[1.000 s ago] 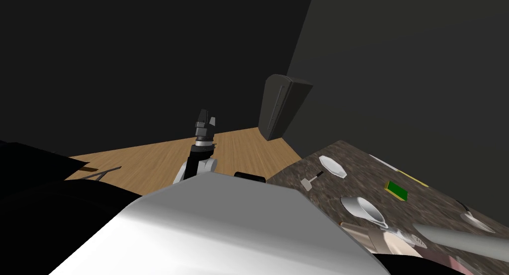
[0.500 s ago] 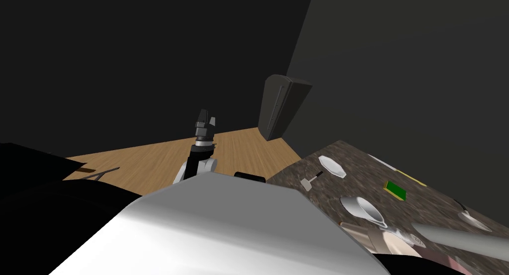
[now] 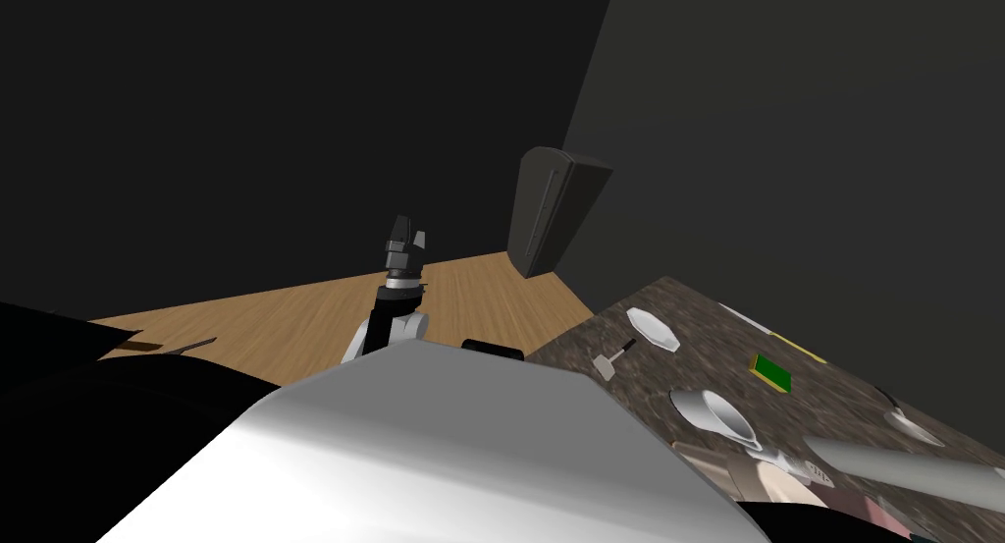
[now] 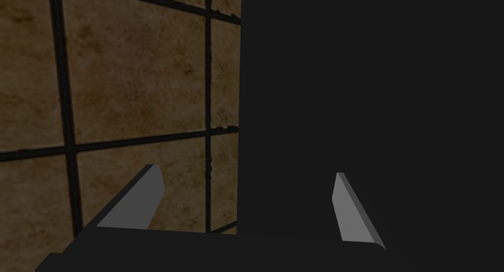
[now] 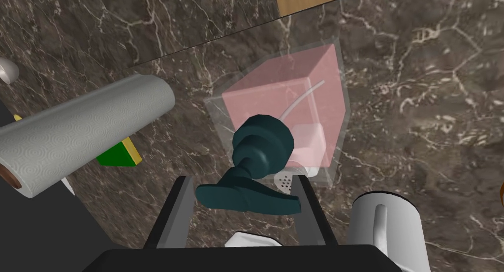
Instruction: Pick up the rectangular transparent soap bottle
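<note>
— When you look down from the head, what do you get of the arms?
— The left arm is raised straight ahead at 12 o'clock, forearm upright over the wooden floor (image 3: pixel 294 316), with the left gripper (image 3: pixel 404 235) pointing up. Its wrist camera adds the detail: the two fingers (image 4: pixel 135 200) stand spread wide.
— And the counter?
— A dark marble counter (image 3: pixel 707 346) lies at 4 o'clock from that gripper. On it is a green sponge (image 3: pixel 771 371), with a white dish (image 3: pixel 653 328) at 10 o'clock from the sponge and a small scraper (image 3: pixel 610 360) at 9 o'clock.
— Where is the soap bottle?
— The right wrist camera gives it close. The soap bottle (image 5: pixel 285 97) is a clear box with pink liquid inside and a dark teal pump (image 5: pixel 263 146), over that marble. Whether its base rests on the stone I cannot tell.
— The hand on it?
— The right gripper (image 5: pixel 241 178) is set at the pump end, looking down along the bottle. Its fingers (image 5: pixel 172 212) are drawn in narrower than the left's and pinch the bottle at its top, one at each end of the pump's spout.
— Neighbours?
— A paper towel roll (image 5: pixel 83 131) lies on its side near the bottle, with the sponge just beside the roll. A white cup (image 5: pixel 389 229) stands just beside the gripper's body.
</note>
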Controlling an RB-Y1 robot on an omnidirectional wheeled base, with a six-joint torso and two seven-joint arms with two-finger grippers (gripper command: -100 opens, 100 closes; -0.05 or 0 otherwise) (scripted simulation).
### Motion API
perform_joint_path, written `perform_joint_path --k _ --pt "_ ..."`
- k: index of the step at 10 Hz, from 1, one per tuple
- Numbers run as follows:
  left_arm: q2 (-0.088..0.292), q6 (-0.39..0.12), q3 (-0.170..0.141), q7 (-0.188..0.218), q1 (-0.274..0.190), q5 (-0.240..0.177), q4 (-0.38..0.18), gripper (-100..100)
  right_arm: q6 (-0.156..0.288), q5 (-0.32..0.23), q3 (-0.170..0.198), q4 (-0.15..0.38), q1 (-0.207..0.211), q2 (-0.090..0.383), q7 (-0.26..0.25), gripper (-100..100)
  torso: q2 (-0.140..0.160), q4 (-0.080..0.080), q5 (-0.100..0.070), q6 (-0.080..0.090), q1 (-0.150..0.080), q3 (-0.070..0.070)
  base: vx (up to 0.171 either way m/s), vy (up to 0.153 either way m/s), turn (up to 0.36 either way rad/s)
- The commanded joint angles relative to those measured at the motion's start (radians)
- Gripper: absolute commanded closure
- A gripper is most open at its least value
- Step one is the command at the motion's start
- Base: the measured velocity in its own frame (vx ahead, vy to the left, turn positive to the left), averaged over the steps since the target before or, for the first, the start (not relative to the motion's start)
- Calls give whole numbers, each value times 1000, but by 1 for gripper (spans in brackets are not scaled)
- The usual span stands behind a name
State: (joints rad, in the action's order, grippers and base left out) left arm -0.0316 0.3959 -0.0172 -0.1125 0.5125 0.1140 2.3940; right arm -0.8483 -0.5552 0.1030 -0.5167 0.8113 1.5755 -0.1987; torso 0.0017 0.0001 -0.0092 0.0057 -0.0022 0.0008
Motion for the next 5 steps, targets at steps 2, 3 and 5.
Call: perform_joint_path --k 2,3,5 --pt "0 0 0 0 0 0 0 0 -9 -47 -64 -11 21 -8 3 100 0 0 -1 0 -1 0 23 3 -30" --pt "0 0 0 0 0 0 0 0 -20 -95 -99 -28 47 -23 13 100 1 0 0 -1 -1 0 30 -2 -58" --pt "0 0 0 0 0 0 0 0 -20 -111 -146 -28 47 -23 13 100 1 0 -2 0 -2 0 25 -1 -30"
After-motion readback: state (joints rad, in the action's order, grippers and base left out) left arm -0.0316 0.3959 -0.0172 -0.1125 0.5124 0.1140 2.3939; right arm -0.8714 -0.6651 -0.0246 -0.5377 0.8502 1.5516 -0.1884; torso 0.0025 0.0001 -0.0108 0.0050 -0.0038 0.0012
